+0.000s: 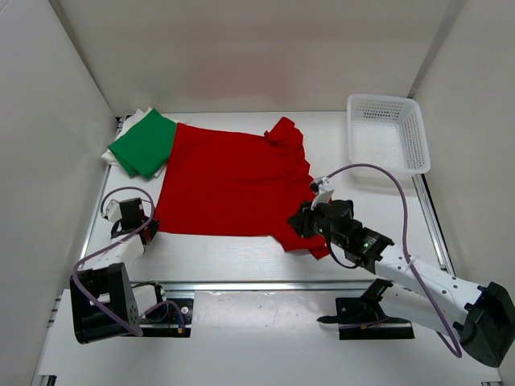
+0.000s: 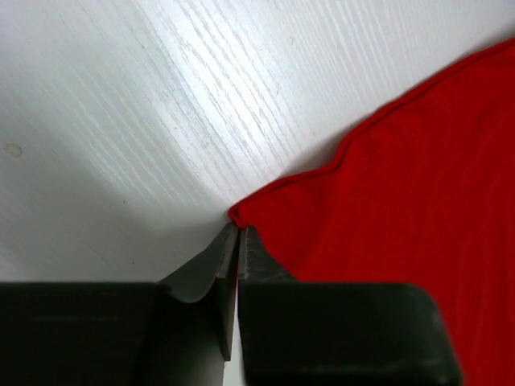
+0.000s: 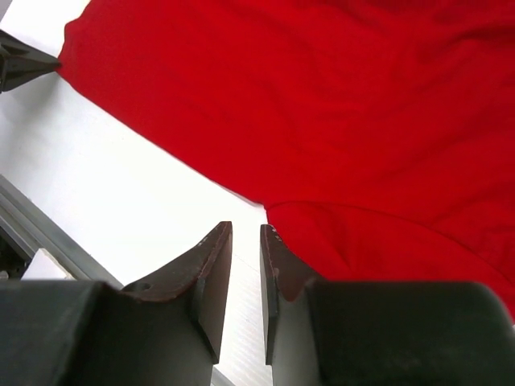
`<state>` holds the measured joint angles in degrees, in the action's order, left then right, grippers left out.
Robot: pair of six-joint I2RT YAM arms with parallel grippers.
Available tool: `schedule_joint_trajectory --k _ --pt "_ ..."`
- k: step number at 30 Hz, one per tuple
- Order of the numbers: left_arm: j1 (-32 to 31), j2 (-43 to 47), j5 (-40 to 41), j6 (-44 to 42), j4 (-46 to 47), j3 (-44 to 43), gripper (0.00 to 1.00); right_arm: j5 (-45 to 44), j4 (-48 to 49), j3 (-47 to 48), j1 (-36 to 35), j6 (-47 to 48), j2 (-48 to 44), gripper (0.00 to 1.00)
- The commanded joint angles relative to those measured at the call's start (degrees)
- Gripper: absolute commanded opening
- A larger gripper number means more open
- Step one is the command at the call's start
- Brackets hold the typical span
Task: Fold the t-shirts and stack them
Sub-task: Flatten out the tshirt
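Note:
The red t-shirt (image 1: 233, 181) lies spread flat on the white table, with its sleeves toward the right. The green t-shirt (image 1: 146, 145) lies folded on the white t-shirt (image 1: 109, 154) at the back left, and the red shirt's far left edge overlaps them. My left gripper (image 1: 147, 227) is at the red shirt's near left corner. In the left wrist view its jaws (image 2: 239, 227) are shut and pinch that corner (image 2: 418, 177). My right gripper (image 1: 296, 223) hovers at the near sleeve. It is narrowly open (image 3: 245, 229) with bare table between the fingers, beside the red cloth (image 3: 322, 104).
A white lattice basket (image 1: 381, 97) stands at the back right. A metal rail (image 1: 241, 285) runs along the table's near edge. White walls enclose the left, back and right sides. The left gripper's tip (image 3: 24, 64) shows at the top left of the right wrist view.

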<state>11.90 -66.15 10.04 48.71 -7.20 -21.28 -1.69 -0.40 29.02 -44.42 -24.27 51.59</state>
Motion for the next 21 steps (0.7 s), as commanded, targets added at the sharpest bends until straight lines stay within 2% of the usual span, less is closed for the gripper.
schedule_joint_trajectory --k 1,2,3,8,10,15,17,19,21 --pt "-0.21 0.14 -0.73 0.25 0.17 0.1 0.11 -1.55 1.55 -0.8 0.39 -0.77 -1.14 0.19" --pt "-0.12 -0.2 -0.03 0.25 -0.18 -0.43 0.02 -1.91 1.29 -0.72 0.48 -1.56 -1.14 0.19" --pt "-0.73 0.31 0.67 -0.19 -0.79 -1.04 0.0 -3.21 0.5 -0.8 0.57 -1.83 -1.75 0.19" --pt "-3.1 6.02 3.75 -4.76 -2.37 -3.67 0.0 -4.46 -6.09 -3.52 8.19 -7.53 -3.07 0.29" --pt "-6.96 7.17 5.15 -6.95 -4.13 -6.39 0.0 -3.41 -8.99 -5.01 11.18 -9.64 -3.95 0.33" --pt "-9.44 11.12 -0.36 -10.03 -6.24 -7.99 0.0 -6.64 -14.71 -7.65 17.08 -12.2 -9.14 0.44" --pt "-9.18 13.49 -2.56 -10.47 -6.42 -6.76 0.0 -8.06 -15.33 -6.96 19.53 -11.94 -8.27 0.48" --pt "-9.96 14.99 -3.01 -11.27 -6.24 -6.76 0.0 -4.92 -14.28 -7.13 23.67 -11.59 -3.54 0.49" --pt "-14.42 15.7 -2.14 -12.05 -6.34 -7.2 0.0 -3.06 -10.34 -8.35 28.23 -11.41 0.41 0.5"
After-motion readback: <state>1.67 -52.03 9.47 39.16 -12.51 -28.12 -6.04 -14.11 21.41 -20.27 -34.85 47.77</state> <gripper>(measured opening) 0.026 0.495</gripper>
